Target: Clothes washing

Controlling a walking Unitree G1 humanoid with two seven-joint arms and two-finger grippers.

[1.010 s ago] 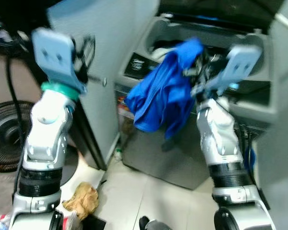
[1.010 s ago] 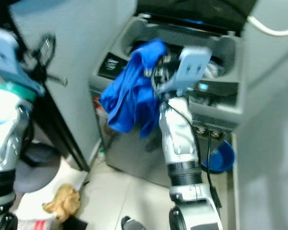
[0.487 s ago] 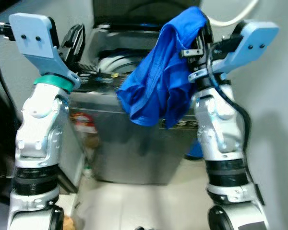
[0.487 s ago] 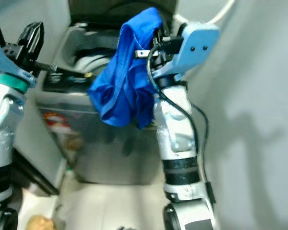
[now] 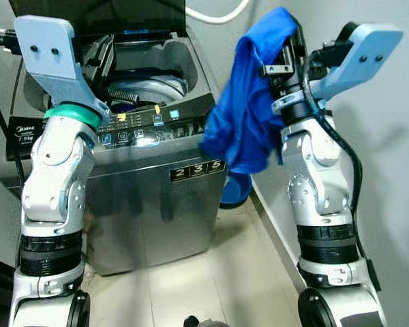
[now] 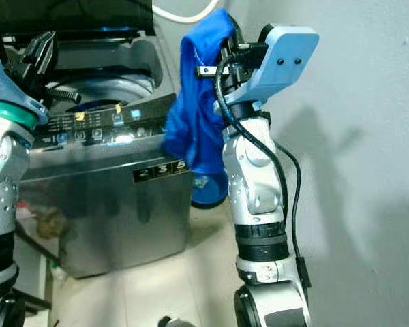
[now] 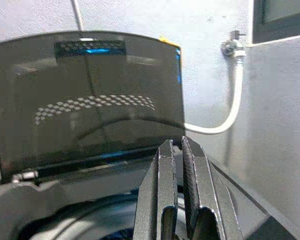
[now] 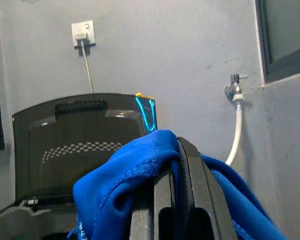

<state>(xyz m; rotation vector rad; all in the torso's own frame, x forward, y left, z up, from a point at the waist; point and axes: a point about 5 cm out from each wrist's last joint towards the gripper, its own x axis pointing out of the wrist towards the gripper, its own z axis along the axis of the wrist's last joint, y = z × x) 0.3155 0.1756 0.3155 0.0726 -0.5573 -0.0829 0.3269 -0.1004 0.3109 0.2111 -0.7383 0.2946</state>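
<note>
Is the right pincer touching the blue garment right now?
Touching. In the right wrist view the right pincer's fingers are shut on the blue garment, which drapes over them; the left eye view shows it hanging from that pincer.

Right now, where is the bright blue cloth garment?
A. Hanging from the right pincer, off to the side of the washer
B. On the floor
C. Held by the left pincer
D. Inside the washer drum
A: the bright blue cloth garment hangs from the raised right pincer, beside the open grey top-loading washing machine.

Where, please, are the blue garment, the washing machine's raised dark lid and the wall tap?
blue garment (image 5: pixel 245 116), left eye view, middle of the hanging cloth
raised dark lid (image 7: pixel 85 100), left wrist view, panel centre
wall tap (image 8: pixel 234 89), right wrist view, metal body
</note>
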